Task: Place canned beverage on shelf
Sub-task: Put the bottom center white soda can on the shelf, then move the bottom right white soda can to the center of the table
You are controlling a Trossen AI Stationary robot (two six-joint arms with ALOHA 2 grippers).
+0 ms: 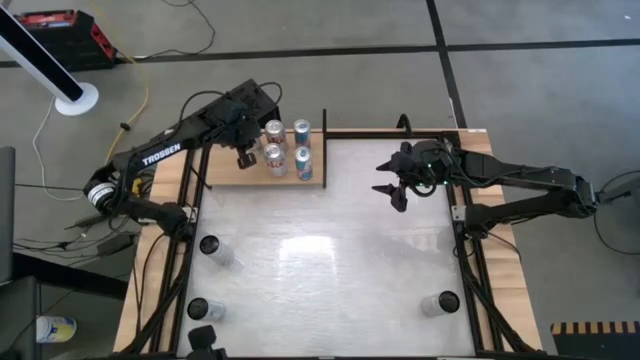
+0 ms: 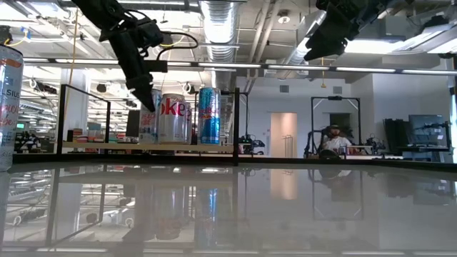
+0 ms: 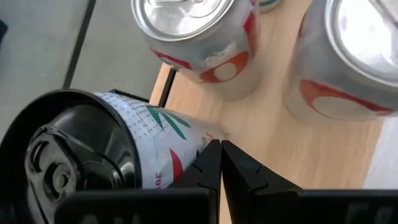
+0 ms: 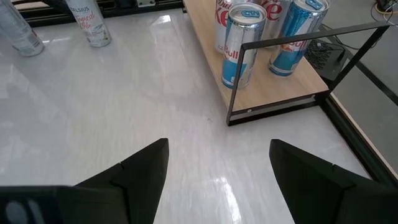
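The shelf (image 1: 225,172), a light-wood plank with thin black uprights, stands at the table's far left. On it stand two silver-and-red cans (image 1: 275,131) (image 1: 276,160) and two blue cans (image 1: 303,130) (image 1: 304,163). A white can with a black top and a green-and-red print (image 3: 124,155) stands on the plank at their left. My left gripper (image 3: 221,158) is shut and hangs over the shelf (image 1: 245,157), right beside that white can. My right gripper (image 4: 217,168) is open and empty above the table's far right. My left gripper points down at the plank (image 3: 280,143) with its fingers shut. One finger's outer side (image 3: 208,163) lies close against the white can's side wall (image 3: 186,146). I cannot tell whether it touches the can.
Loose cans stand on the white tabletop at the near left (image 1: 212,248) (image 1: 200,308) and the near right (image 1: 440,303). The shelf's black uprights (image 4: 283,37) frame its right end. The table's middle (image 1: 330,250) is bare.
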